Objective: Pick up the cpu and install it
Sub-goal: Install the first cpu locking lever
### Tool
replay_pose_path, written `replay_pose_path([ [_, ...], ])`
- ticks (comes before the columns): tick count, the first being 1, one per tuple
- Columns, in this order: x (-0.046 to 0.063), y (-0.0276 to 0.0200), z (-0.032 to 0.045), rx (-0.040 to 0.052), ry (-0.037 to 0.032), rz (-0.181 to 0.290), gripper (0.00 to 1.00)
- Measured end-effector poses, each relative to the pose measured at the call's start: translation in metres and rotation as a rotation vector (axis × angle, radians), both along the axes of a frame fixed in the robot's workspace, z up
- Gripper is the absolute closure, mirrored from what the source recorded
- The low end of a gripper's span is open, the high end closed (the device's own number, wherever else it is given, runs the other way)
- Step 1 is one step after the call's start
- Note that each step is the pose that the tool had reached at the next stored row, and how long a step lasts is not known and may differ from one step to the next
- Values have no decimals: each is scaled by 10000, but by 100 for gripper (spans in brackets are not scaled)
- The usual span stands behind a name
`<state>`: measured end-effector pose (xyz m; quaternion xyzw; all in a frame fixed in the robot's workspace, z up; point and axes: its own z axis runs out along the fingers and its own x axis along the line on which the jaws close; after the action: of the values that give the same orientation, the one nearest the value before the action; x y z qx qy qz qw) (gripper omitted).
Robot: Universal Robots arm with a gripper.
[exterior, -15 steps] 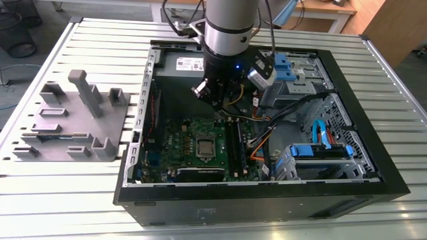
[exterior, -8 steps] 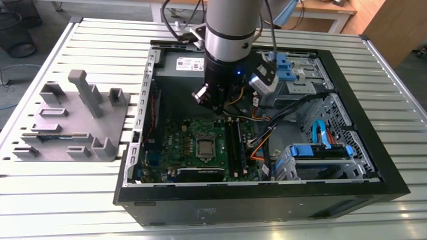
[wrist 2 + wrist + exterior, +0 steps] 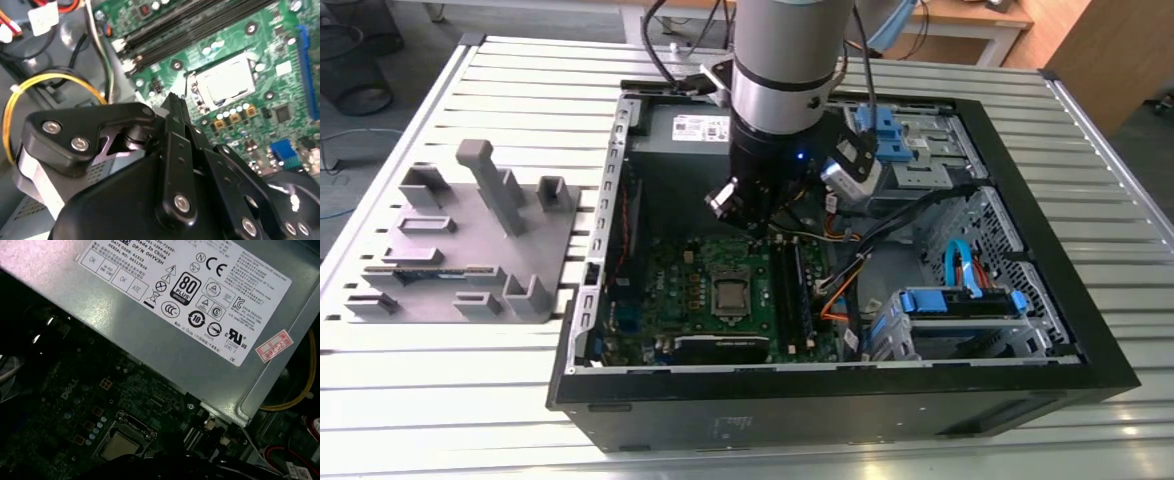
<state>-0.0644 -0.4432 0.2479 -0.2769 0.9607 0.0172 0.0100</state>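
Note:
The cpu [image 3: 730, 291] lies flat inside the socket frame on the green motherboard [image 3: 674, 285], its pale silvery top facing up. Both wrist views show the cpu [image 3: 227, 80] [image 3: 118, 446] sitting in the frame with nothing on top of it. My gripper [image 3: 758, 230] hangs inside the open computer case, a little above the board and just behind the socket. In the second wrist view the black fingers [image 3: 175, 130] meet at the tip, shut with nothing between them, a short way off the cpu.
The grey power supply [image 3: 175, 315] stands close behind the gripper. Black memory slots [image 3: 200, 25] run beside the socket. Yellow and orange cables [image 3: 30, 95] and a blue drive cage [image 3: 961, 300] fill the case's right side. A grey fixture [image 3: 454, 240] sits on the table's left.

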Motion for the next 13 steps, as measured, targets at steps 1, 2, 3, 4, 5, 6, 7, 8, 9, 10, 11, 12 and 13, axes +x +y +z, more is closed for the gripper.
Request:
replay_pose_path([
  [1,0,-23,3,-5,7,-2,89],
  [2,1,-44,2,-4,6,-1,89],
  [3,2,-62,2,-3,6,-1,89],
  [4,3,-78,3,-6,8,-1,89],
  [5,3,-92,2,-5,8,-1,89],
  [6,4,-106,2,-4,8,0,89],
  [7,5,-124,2,-5,9,-1,89],
  [8,6,-145,3,-6,11,0,89],
  [9,7,-170,3,-6,11,0,89],
  [10,9,-195,2,-6,12,0,89],
  [11,12,-220,2,-5,13,0,89],
  [12,14,-245,1,-3,14,-1,89],
  [13,17,-269,0,-4,14,-2,89],
])
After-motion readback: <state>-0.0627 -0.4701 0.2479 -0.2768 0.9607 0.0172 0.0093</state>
